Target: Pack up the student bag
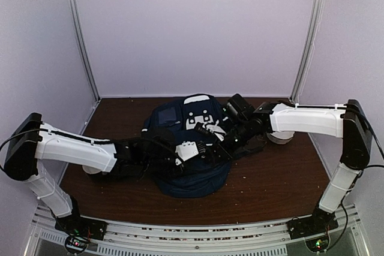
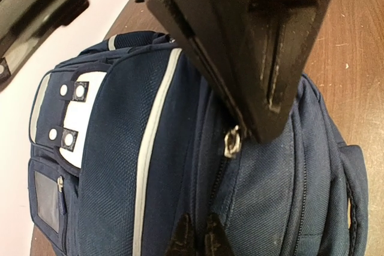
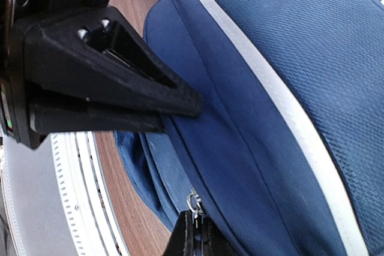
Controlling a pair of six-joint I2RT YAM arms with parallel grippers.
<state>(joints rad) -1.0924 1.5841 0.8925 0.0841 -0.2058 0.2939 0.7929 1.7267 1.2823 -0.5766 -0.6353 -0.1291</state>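
The student bag [image 1: 189, 175] is a navy backpack with white patches, lying in the middle of the brown table. My left gripper [image 1: 188, 157] reaches over it from the left. In the left wrist view its fingertips [image 2: 180, 239] are shut on a fold of the bag's fabric [image 2: 264, 196] beside the zip. My right gripper [image 1: 219, 141] comes in from the right. In the right wrist view it [image 3: 197, 238] is shut on the metal zip pull [image 3: 193, 203]. The zip pull also shows in the left wrist view [image 2: 231, 142], at the tip of the right gripper's black fingers [image 2: 252, 52].
A white round object [image 1: 281, 138] sits under the right forearm, and another pale object [image 1: 92, 170] sits under the left forearm. Walls and metal posts [image 1: 81, 34] close the back and sides. The table's front rail [image 1: 192, 232] runs along the near edge.
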